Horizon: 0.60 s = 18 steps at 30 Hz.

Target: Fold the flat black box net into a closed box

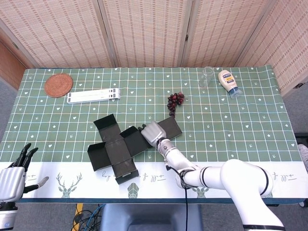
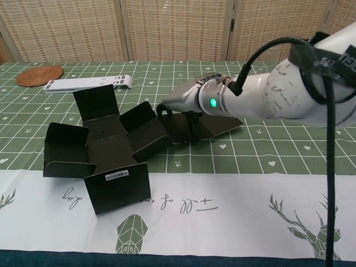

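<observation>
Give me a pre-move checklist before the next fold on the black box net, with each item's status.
1. Right robot hand rests on the black box net's long right panel: ok.
2. Firm grip on that panel: cannot tell, fingers partly hidden.
3. Side flaps standing up around the base: ok.
4. Box closed: not ok, the net lies open.
5. Left robot hand ready to help: not ok, it hangs open off the table's near left edge, away from the net.
6. Grapes clear of the net: ok, behind the panel's far end.
</observation>
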Available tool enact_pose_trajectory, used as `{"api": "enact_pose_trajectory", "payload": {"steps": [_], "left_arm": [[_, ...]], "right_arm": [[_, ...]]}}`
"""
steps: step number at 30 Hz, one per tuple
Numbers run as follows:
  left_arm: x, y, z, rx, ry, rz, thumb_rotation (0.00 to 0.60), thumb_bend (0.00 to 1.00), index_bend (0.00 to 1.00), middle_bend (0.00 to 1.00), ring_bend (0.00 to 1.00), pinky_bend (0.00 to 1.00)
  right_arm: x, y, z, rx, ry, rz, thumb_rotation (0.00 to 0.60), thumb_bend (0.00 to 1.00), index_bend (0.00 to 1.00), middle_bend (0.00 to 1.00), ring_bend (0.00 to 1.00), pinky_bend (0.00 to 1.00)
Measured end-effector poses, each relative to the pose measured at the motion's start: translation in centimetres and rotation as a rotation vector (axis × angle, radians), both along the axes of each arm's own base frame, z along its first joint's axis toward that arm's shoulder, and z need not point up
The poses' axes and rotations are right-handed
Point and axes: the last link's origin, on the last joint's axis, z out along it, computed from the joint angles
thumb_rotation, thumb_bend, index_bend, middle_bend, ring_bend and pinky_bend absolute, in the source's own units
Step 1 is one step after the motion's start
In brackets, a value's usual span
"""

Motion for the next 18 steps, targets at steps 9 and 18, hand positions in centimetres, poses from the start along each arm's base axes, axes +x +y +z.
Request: {"api": "enact_pose_trajectory", "payload": {"steps": [9, 18], "left_arm": [[0.5, 4.7, -2.3, -0.075, 0.012, -0.121, 0.600, 0.08, 0.18, 0.10, 0.61, 0.61], [1.6, 9.9, -6.5, -0.167, 0.076, -0.245, 0.600, 0.08, 0.08, 0.09, 0.64, 0.70]], "right_arm": [[-0.9, 1.1, 1.0, 0.012, -0.104, -0.053, 0.600, 0.33, 0.29, 0.38, 0.80, 1.00], [-1.5, 1.8, 1.3, 0.011, -0.143, -0.064, 0.600, 0.33, 0.29, 0.39, 0.80, 1.00]]}}
